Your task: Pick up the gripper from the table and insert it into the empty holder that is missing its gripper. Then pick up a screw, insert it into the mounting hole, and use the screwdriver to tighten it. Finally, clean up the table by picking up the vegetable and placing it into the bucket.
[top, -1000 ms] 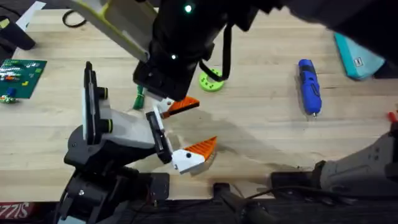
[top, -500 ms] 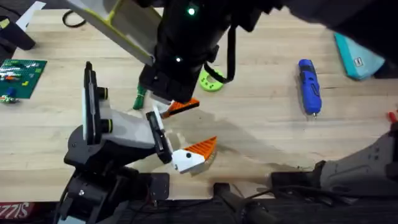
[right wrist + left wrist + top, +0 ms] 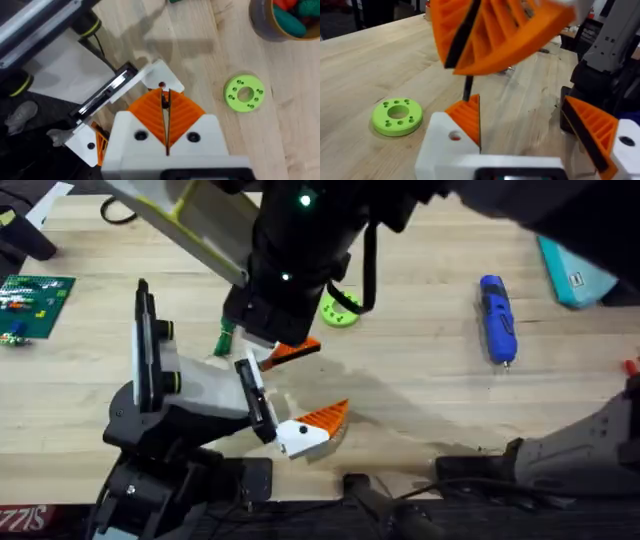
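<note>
Left gripper (image 3: 305,393) sits low over the table (image 3: 430,370), its white fingers with orange ribbed pads spread wide, one pad (image 3: 295,351) up near the centre, the other (image 3: 325,418) down toward five o'clock of it. From the left wrist camera, those same two orange pads (image 3: 467,117) stand well apart with bare wood between them, nothing held. Right gripper (image 3: 166,116) hangs just above the left one; its own wrist camera looks straight down at two orange pads pressed face to face, a thin dark seam between them, so it's closed. Whether anything is pinched in that seam, I cannot tell. In the overhead view the right arm (image 3: 300,260) crosses in dark and large from two o'clock. Screwdriver (image 3: 497,318), bright blue, lies flat out at three o'clock, well apart from both grippers. Vegetable (image 3: 223,338), dark green, peeks out at the right arm's nine o'clock edge. Lime-green disc (image 3: 340,310) rests at the arm's three o'clock side. Bucket (image 3: 272,22) with colourful pieces shows near that disc (image 3: 244,93) in the right wrist view.
</note>
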